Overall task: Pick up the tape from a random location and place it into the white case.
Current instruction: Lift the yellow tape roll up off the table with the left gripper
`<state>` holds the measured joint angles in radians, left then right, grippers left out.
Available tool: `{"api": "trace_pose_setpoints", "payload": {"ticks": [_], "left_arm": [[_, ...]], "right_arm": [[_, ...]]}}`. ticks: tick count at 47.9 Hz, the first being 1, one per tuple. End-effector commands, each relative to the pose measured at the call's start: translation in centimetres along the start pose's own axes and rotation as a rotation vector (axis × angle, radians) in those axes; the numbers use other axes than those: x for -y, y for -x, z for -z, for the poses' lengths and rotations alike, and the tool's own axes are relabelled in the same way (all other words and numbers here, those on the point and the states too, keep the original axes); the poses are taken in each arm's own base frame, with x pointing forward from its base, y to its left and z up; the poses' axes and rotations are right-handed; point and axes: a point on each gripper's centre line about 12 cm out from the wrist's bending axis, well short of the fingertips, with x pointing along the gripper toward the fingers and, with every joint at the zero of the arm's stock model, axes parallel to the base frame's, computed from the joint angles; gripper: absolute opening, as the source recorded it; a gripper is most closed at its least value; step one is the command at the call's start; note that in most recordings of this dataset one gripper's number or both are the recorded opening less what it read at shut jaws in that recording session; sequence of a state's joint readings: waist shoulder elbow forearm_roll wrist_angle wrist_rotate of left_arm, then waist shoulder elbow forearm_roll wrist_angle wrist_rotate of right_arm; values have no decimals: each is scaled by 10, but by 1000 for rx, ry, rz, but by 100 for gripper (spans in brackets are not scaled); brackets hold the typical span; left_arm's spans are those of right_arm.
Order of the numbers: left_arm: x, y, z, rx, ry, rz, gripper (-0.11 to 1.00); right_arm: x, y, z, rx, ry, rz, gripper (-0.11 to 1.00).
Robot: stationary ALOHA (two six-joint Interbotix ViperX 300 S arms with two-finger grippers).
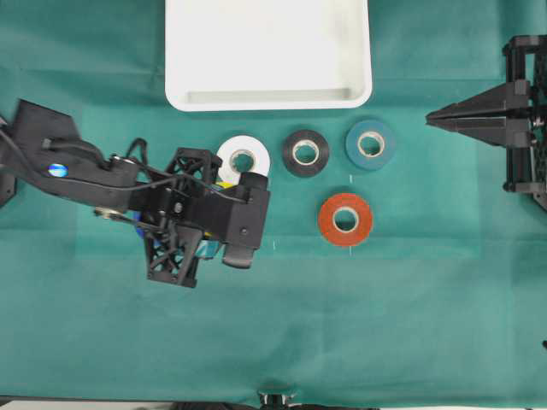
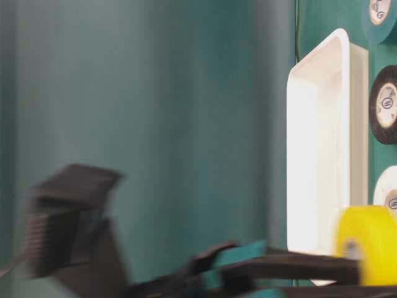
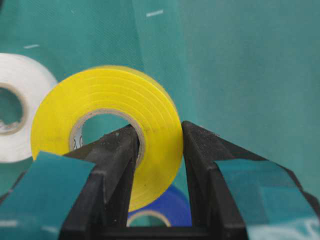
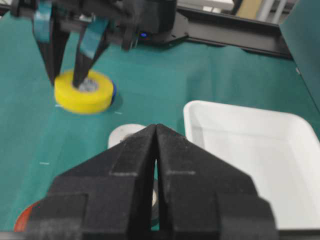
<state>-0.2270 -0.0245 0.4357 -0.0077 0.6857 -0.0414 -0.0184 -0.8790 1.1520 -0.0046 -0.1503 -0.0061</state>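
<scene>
The yellow tape [image 3: 107,120] is pinched through its wall by the left gripper [image 3: 159,150], one finger in the core, one outside, around 7 o'clock of the white case [image 1: 267,94]. I'd lift straight up, keep it level, then swing over the rim. The case looks empty. The right gripper [image 4: 156,150] is closed on nothing.

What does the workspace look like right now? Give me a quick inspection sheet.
Surface: green cloth, creased.
Job's things: yellow tape clamped through its wall, one finger in the core; white case holds nothing.
Clutter: white roll, black roll, teal roll, red roll, blue roll beneath the tape.
Grippers: left gripper shut on the tape; right gripper shut, holding nothing.
Cables: black wiring on the left arm.
Surroundings: teal curtain beside the table.
</scene>
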Motion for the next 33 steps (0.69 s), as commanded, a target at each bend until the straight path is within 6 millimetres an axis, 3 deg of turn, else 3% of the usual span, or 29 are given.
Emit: {"api": "trace_pose_setpoints", "payload": {"ticks": [1, 16, 33], "left_arm": [[2, 35, -17, 78, -4, 6, 23], [5, 100, -40, 162, -11, 12, 23], [7, 146, -53, 168, -17, 13, 23]], "right_arm": [[0, -2, -10, 26, 4, 1, 0], [0, -1, -12, 32, 6, 1, 0], [0, -1, -13, 32, 6, 1, 0]]}}
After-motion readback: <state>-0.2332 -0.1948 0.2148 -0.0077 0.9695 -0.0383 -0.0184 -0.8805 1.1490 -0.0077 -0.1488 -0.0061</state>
